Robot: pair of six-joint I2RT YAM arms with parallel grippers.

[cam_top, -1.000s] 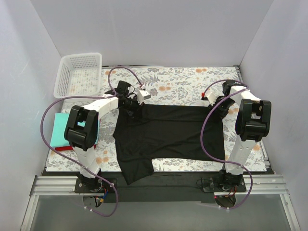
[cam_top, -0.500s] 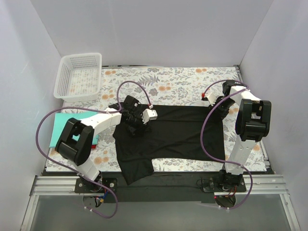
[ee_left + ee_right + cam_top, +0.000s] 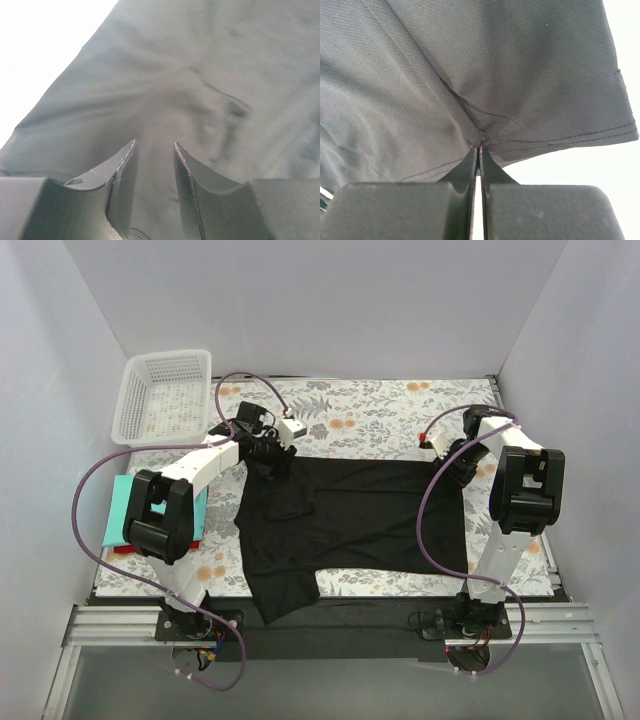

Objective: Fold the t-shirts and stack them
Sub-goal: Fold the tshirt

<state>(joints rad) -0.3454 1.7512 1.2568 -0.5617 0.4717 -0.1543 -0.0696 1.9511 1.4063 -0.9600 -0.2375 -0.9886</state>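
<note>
A black t-shirt [image 3: 370, 515] lies spread on the floral table, one sleeve hanging over the near edge. My left gripper [image 3: 272, 456] is at its far left corner. In the left wrist view the jaws [image 3: 155, 144] stand apart just over the wrinkled black fabric [image 3: 200, 75], holding nothing. My right gripper [image 3: 455, 466] is at the shirt's far right corner. In the right wrist view it [image 3: 480, 146] is shut on a pinch of the hem [image 3: 470, 60].
A folded teal shirt [image 3: 125, 508] lies on a red one at the table's left edge. A white mesh basket [image 3: 165, 395] stands at the back left. Grey walls close in the table on three sides. Purple cables loop off both arms.
My left gripper swung in over the shirt's left part half a second ago and is now back at the far left corner. The right arm has not moved.
</note>
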